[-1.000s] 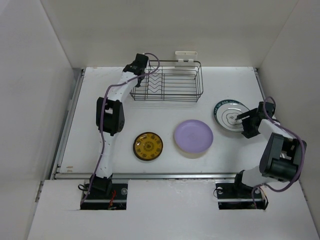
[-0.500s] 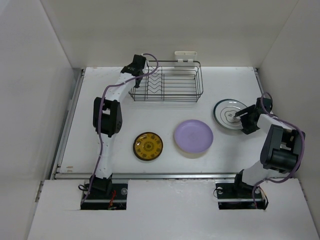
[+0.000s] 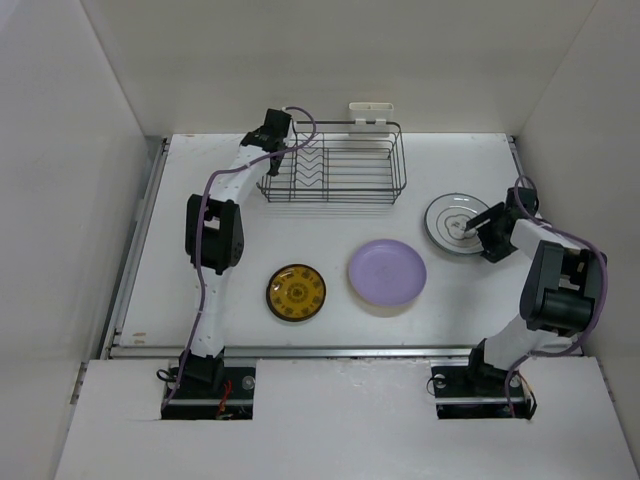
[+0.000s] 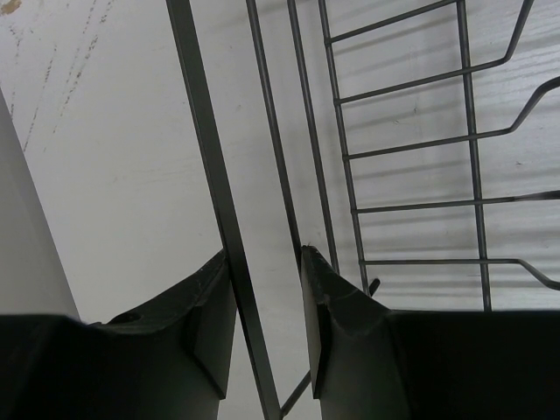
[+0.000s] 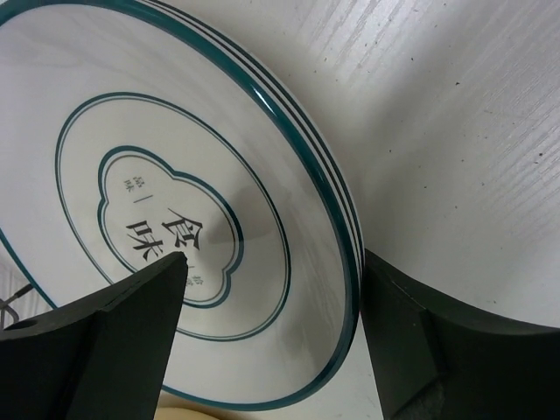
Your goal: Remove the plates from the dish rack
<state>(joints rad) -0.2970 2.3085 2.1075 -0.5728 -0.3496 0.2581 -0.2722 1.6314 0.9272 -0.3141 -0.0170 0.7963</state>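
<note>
While left pincer (image 4: pixel 264 262) clamps dish rack (image 4: pixel 212 157) rim, right pincer (image 5: pixel 275 262) gapes over white-grey plate (image 5: pixel 175 175).

Left arm (image 3: pixel 214 232) jaws narrow, right arm (image 3: pixel 562 290) jaws wide.

Bright, even white light, soft faint shadows, overhead view sharp, wrist close-ups slightly soft

Bare table (image 3: pixel 320 230) between dish rack (image 3: pixel 333 172) and lavender plate (image 3: pixel 387 271). Hemmed right by white plate (image 3: pixel 450 222), left by dark plate (image 3: pixel 296 292).
</note>
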